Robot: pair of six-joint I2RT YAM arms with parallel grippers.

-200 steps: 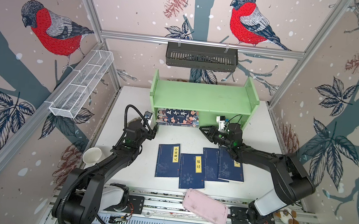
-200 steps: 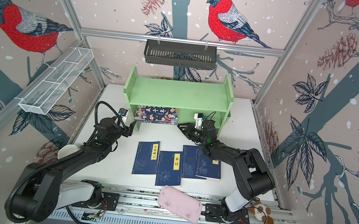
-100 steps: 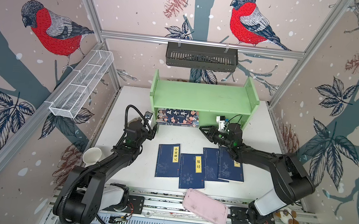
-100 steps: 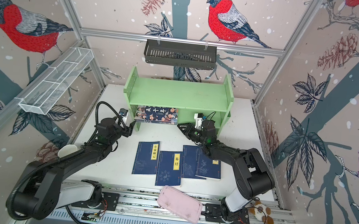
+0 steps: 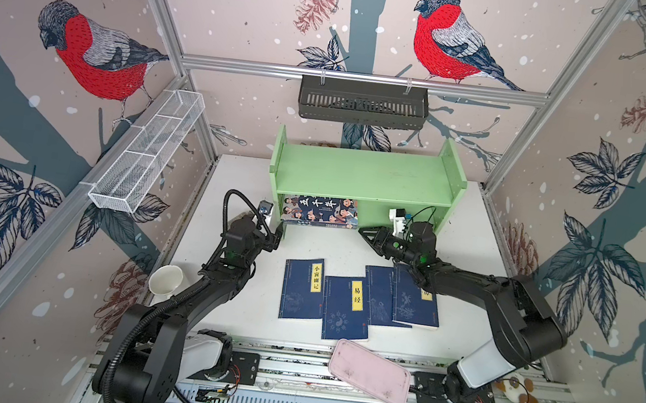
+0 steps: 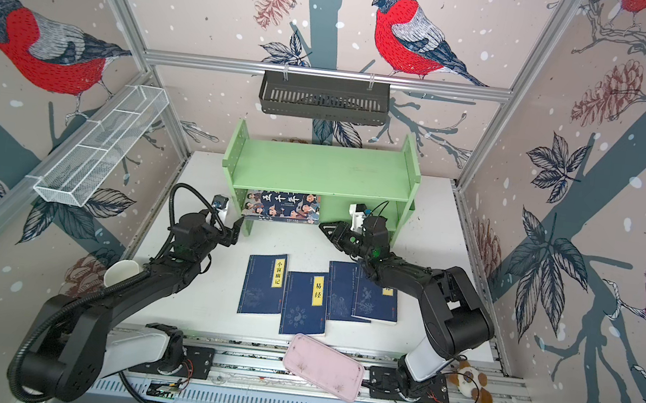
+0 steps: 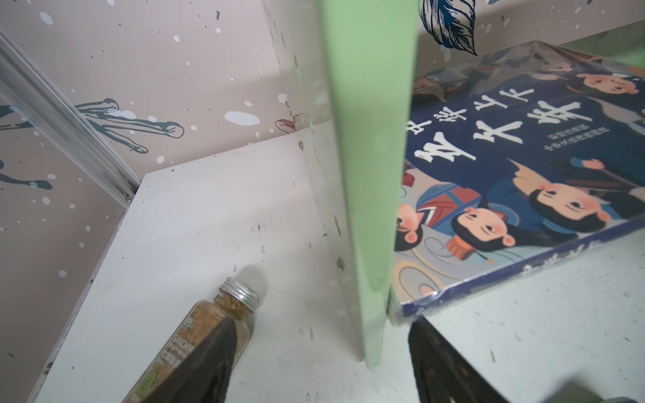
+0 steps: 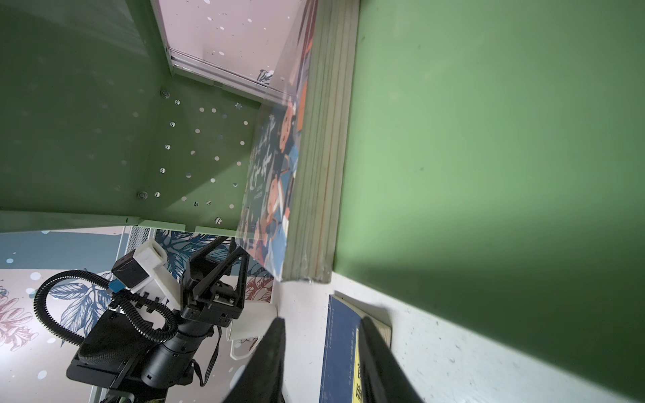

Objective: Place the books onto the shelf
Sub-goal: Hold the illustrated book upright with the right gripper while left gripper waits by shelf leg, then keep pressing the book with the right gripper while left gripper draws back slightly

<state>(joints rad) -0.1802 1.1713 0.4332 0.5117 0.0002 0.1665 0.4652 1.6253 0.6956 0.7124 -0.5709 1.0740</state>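
Observation:
The light green shelf (image 5: 362, 174) (image 6: 325, 167) stands at the back of the table. The large cartoon book (image 5: 320, 209) (image 6: 282, 205) lies flat in its lower tier at the left end, its front edge sticking out. Several navy books (image 5: 302, 288) (image 6: 304, 305) lie in a row on the table in front. My left gripper (image 5: 277, 232) (image 7: 321, 328) is open and straddles the front foot of the shelf's left side panel (image 7: 370, 139), one finger at the cartoon book's corner (image 7: 506, 174). My right gripper (image 5: 366, 231) (image 8: 323, 321) is open and empty just right of that book (image 8: 275, 181).
A spice bottle (image 7: 216, 324) lies on the table outside the left panel, under my left finger. A white cup (image 5: 165, 279) sits at the left edge, and a pink tray (image 5: 369, 372) and plush toy (image 5: 516, 391) on the front rail. Black basket (image 5: 362, 103) and wire basket (image 5: 147, 151) hang on the walls.

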